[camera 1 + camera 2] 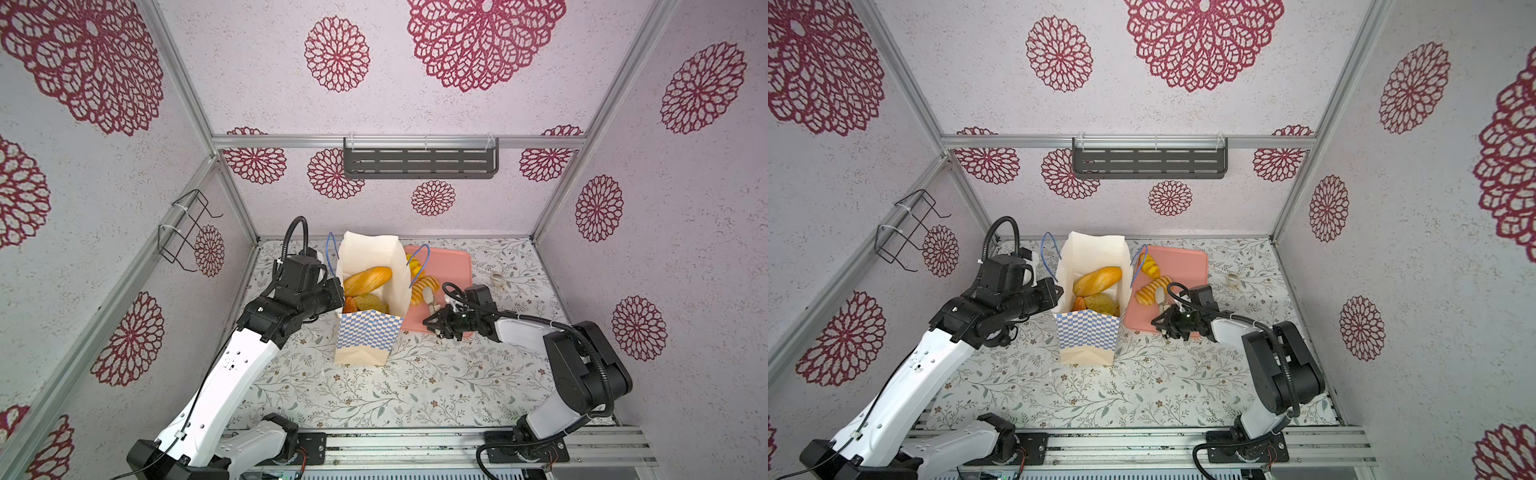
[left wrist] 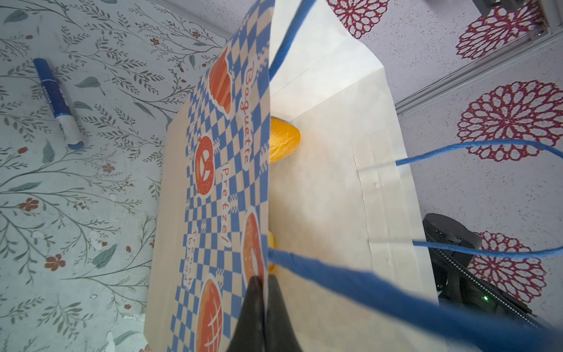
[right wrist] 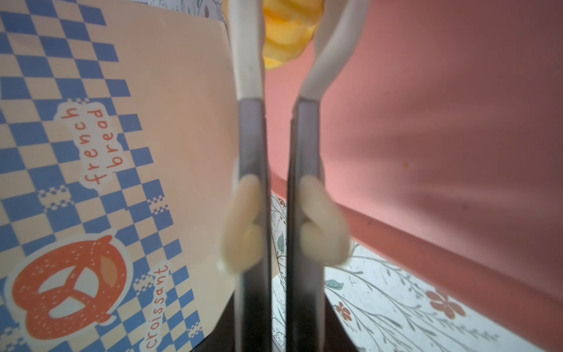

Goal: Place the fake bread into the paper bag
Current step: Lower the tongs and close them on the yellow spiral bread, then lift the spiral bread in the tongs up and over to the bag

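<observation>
Left gripper (image 2: 262, 283) is pressed together on the rim of the paper bag (image 1: 365, 336). The bag stands upright on the tabletop (image 1: 415, 386), mouth open. Inside it: a long loaf (image 1: 368, 279) on top of at least two more bread pieces. Right gripper (image 1: 435, 320) is clamped on tongs (image 3: 253, 146), arms squeezed near-parallel. The tong tips flank a ridged roll (image 3: 286, 36) on the pink tray (image 1: 449, 266), just right of the bag; can't tell if they touch it. A second roll (image 1: 413, 266) lies further back on the tray.
</observation>
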